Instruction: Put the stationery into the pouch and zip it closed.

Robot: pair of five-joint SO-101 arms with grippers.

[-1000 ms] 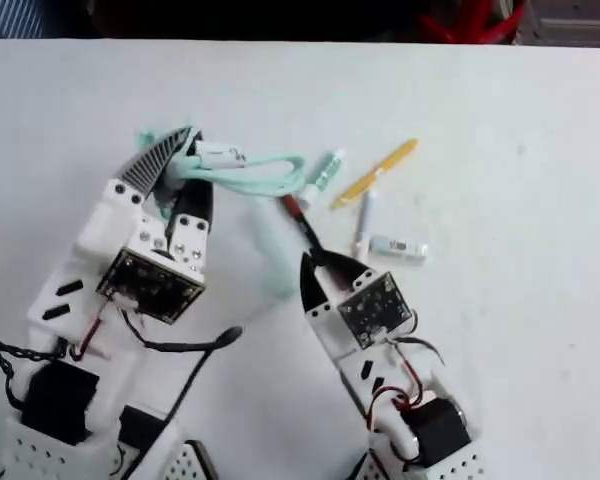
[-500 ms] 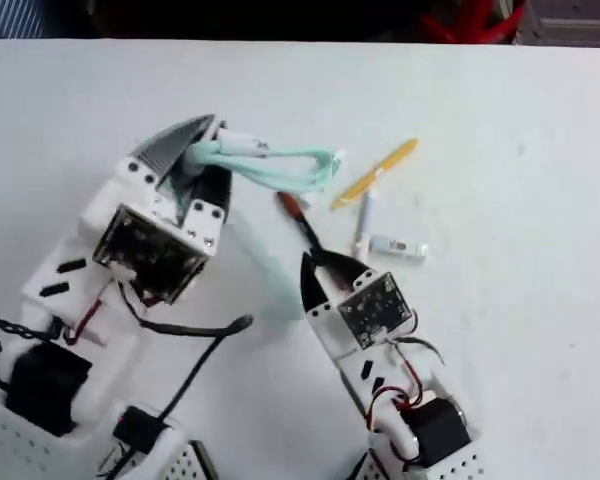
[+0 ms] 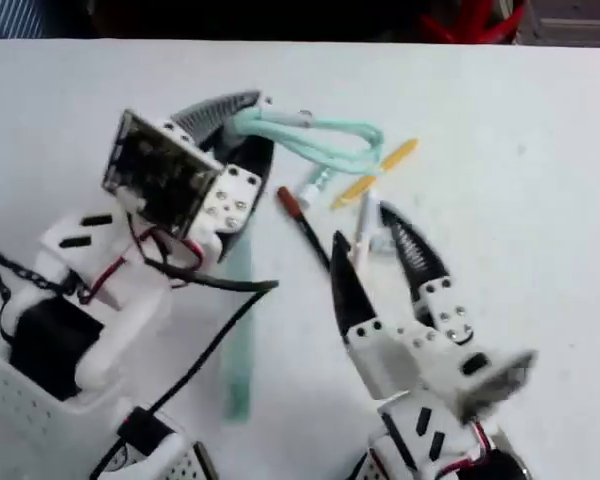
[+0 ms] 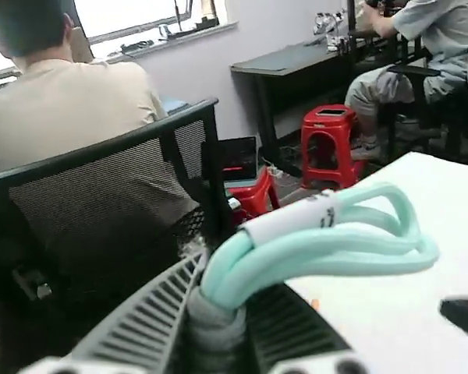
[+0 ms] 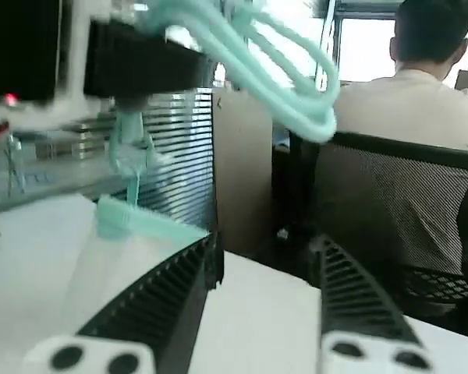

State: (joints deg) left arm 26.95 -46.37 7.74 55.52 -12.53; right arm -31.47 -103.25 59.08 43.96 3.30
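Aloft, left gripper pinches pouch; right gripper spread beside pens, well from table edges.

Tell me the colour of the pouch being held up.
Mint green; the pouch shows best in the right wrist view.

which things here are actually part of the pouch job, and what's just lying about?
Job:
- pouch, held up by the left gripper
- yellow pen
- red-capped pen
- white pen, under the open right gripper

Lying about:
- black cable
- red stool
- mesh chair
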